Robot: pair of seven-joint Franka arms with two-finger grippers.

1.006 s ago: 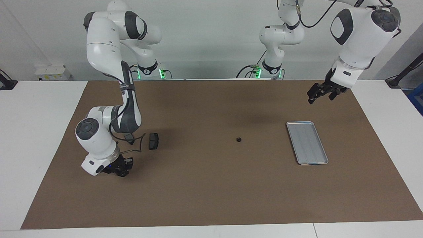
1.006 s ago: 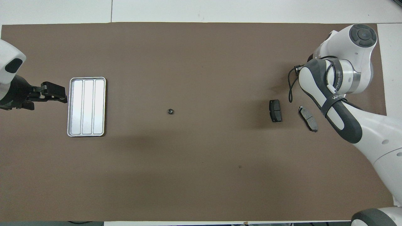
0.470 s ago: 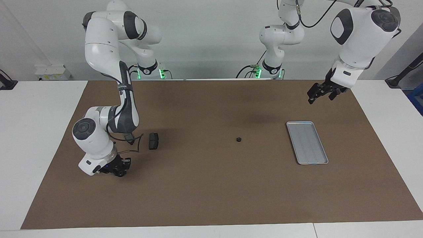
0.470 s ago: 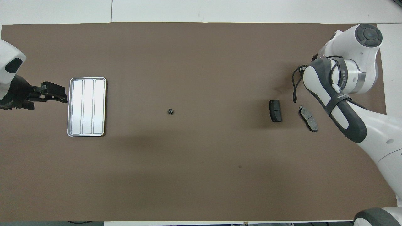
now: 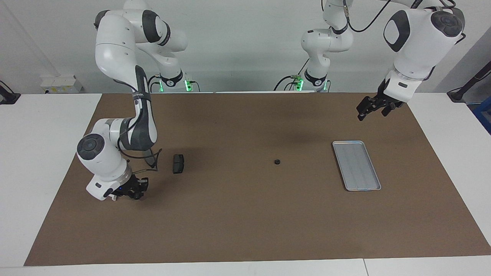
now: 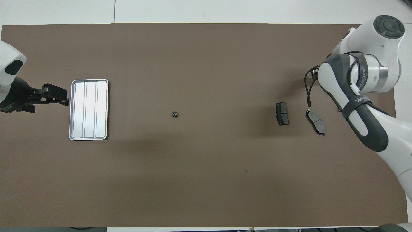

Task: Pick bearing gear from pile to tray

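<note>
The bearing gear [image 5: 276, 162] [image 6: 174, 114], a tiny black round piece, lies alone on the brown mat at mid-table. The silver tray [image 5: 356, 165] [image 6: 89, 109] lies flat toward the left arm's end, with nothing in it. Of the pile, two dark brake pads [image 6: 282, 113] [image 6: 315, 121] lie toward the right arm's end; one pad [image 5: 177, 163] shows only partly in the facing view. My left gripper [image 5: 370, 111] [image 6: 62, 98] hangs open and empty over the mat beside the tray. My right gripper [image 5: 135, 190] hovers low over the mat beside the pads; the overhead view hides it under the wrist.
The brown mat [image 5: 245, 230] covers most of the white table. The right arm's forearm [image 6: 360, 106] leans over the mat next to the pads. A loose cable [image 5: 153, 163] hangs from that arm's wrist.
The right arm has swung its gripper a little toward its own end of the table, away from the brake pads. The left arm, the gear and the tray have not moved.
</note>
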